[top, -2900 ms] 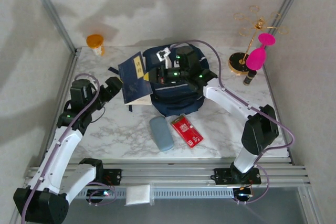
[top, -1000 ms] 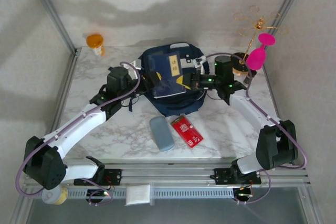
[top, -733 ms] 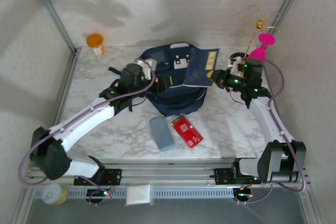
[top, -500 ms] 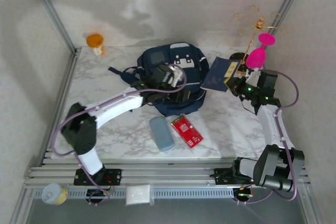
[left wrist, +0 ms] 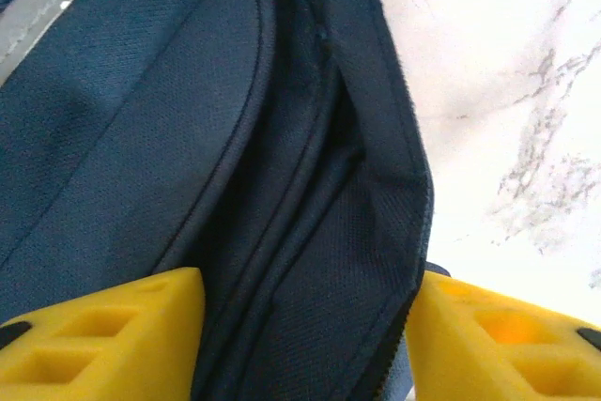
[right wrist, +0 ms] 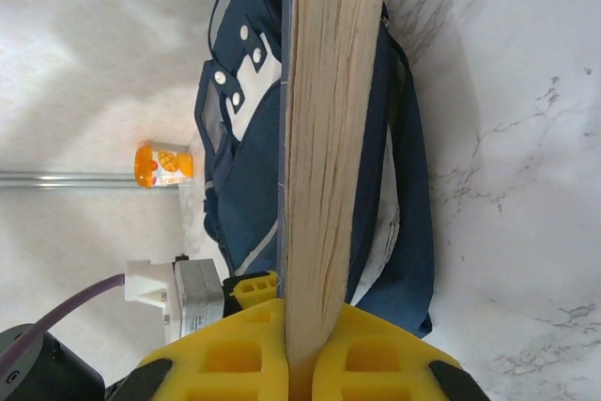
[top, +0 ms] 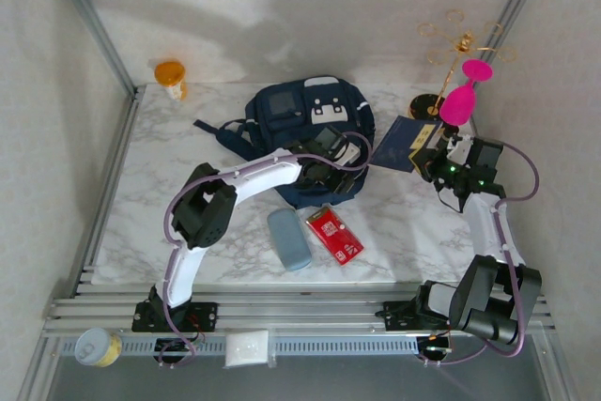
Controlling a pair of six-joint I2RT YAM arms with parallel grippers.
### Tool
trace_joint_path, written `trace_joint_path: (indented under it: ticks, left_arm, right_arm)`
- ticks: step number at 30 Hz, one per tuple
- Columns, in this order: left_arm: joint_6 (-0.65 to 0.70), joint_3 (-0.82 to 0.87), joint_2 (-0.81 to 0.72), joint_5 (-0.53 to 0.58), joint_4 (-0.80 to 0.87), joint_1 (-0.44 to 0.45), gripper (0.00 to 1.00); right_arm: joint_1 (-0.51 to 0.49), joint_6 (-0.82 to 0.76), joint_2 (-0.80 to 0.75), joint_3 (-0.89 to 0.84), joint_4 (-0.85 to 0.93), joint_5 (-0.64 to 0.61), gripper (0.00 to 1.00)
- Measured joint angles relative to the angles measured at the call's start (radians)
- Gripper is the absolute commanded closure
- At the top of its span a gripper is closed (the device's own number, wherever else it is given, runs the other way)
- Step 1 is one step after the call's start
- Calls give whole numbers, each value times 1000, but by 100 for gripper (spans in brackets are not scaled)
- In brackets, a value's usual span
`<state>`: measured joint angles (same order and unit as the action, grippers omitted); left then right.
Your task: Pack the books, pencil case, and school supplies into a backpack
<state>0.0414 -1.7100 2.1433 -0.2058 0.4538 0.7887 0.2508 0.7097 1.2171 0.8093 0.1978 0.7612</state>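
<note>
The navy backpack (top: 299,124) lies at the back middle of the table. My left gripper (top: 341,159) reaches across to its front right edge; in the left wrist view its yellow fingers (left wrist: 103,335) stand open around a fold of the backpack's navy fabric (left wrist: 310,260). Right of the backpack, my right gripper (top: 435,161) is shut on a blue book (top: 404,142) with a yellow label, held on edge above the table. Its pale page edge (right wrist: 333,129) rises from between the shut jaws. The grey-blue pencil case (top: 288,239) and the red packet of school supplies (top: 335,234) lie in front of the backpack.
An orange bottle (top: 171,76) stands at the back left corner. A gold stand with pink pieces (top: 458,93) stands at the back right, close behind the right gripper. Dark straps (top: 221,131) trail off the backpack's left side.
The right gripper has carried the blue book from above the backpack out to its right. The left arm has swung across onto the backpack's front right edge.
</note>
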Motion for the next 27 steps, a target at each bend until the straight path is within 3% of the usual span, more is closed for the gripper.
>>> trace_joint_path:
  ticks: [7,14,20,23,27]
  left_arm:
    - [24,-22,0,30,1,-19,100]
    - [9,-74,-21,61,38,-38,100]
    - [-43,-82,-170,138,34,-38,100]
    - [-74,-87,-257,209,-10,-38,100]
    - [-102,-87,-338,291,-57,-45,100]
  right_arm:
    - [0,-12,0,-9,-5,1,100]
    - [0,-50,0,-9,53,-3,100]
    - [-17,-79,-23,-19,101,-2,100]
    - [-93,-86,-8,-19,98,-2,100]
    - [-274,-29,93,-26,-30,17,100]
